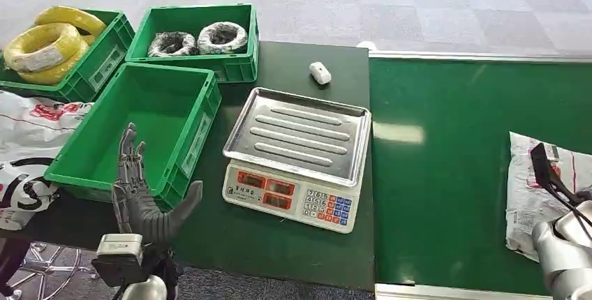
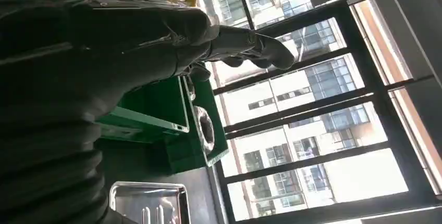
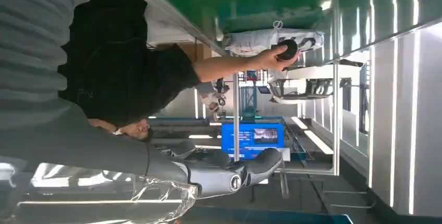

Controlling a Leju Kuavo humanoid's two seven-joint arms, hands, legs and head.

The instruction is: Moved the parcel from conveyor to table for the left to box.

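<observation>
The right hand [image 1: 555, 174] is open beside the parcel [image 1: 541, 188] on the conveyor [image 1: 447, 174]; the left hand [image 1: 143, 199] waits spread by the counter [image 1: 279, 237].

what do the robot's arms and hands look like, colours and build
The left hand is dark grey, almost black, with slim jointed fingers and a thick thumb, above a pale grey box-shaped wrist block. In the wrist views a grey ribbed cover sits behind each hand. The right hand has dark fingers and thin black cables, on a silver, rounded metal arm.
</observation>
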